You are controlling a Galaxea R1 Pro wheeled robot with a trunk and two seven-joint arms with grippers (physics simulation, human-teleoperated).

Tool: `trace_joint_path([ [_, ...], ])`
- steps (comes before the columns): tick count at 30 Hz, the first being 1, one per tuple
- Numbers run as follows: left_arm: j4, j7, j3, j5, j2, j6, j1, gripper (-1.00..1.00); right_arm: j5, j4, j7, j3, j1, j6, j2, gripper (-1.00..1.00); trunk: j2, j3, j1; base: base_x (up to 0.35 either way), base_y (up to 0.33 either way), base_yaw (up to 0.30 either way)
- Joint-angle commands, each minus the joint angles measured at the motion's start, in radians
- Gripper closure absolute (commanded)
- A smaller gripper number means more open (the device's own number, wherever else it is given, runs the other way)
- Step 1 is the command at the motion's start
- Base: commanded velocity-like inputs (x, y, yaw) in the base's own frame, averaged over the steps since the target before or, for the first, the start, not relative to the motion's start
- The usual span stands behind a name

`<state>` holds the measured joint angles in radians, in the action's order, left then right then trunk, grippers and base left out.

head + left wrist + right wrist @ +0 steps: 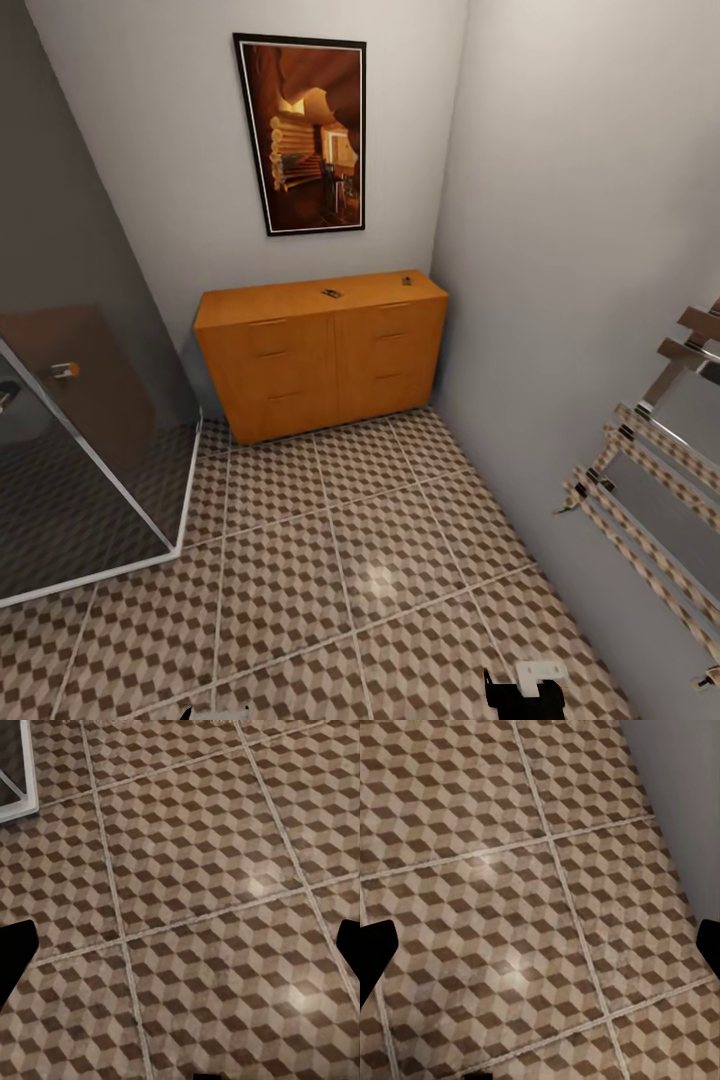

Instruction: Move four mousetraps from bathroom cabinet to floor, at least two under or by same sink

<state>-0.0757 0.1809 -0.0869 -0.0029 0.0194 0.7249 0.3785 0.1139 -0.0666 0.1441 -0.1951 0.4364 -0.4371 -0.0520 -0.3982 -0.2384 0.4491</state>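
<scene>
Head view, cabinet: cabinet (325, 355) stood against the far wall, drawers closed, under a framed picture (303, 133).
Head view, mousetraps: two small dark items lay on the cabinet top, one mousetrap (331, 293) near the middle and another (407, 279) toward the right end; too small to make out detail.
Head view, floor: cube-patterned floor (360, 560) ran from the cabinet's foot toward the camera.
Head view, surroundings: a glass shower screen (75, 450) stood left of the cabinet; a towel rail (650, 470) hung on the wall to the cabinet's right.
Head view, right gripper: a black and white part (525, 688) showed at the lower edge, well short of the cabinet; finger state could not be told here.
Left wrist view, left gripper: left gripper (180, 952) hung over bare floor tiles, dark fingertips (16, 952) at opposite edges, set wide apart, nothing between them.
Left wrist view, screen: a white screen base (22, 772) showed in one corner.
Right wrist view, right gripper: right gripper (540, 952) hung over tiles beside the grey wall (682, 795), fingertips (376, 949) spread wide, holding nothing.
</scene>
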Motion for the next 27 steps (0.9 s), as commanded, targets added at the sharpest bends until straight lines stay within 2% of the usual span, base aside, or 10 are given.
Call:
trace_joint_path([
  [1, -0.004, 0.008, -0.008, -0.001, 0.001, 0.005, 0.002, -1.0, 0.01, 0.001, 0.002, -0.009, 0.001, -0.003, 0.0, -1.0, -0.002, -0.002, 0.001, 0.193, 0.0, 0.0],
  [27, -0.004, 0.008, -0.008, -0.001, 0.001, 0.005, 0.002, -1.0, 0.01, 0.001, 0.002, -0.009, 0.001, -0.003, 0.0, -1.0, -0.002, -0.002, 0.001, 0.231, 0.0, 0.0],
])
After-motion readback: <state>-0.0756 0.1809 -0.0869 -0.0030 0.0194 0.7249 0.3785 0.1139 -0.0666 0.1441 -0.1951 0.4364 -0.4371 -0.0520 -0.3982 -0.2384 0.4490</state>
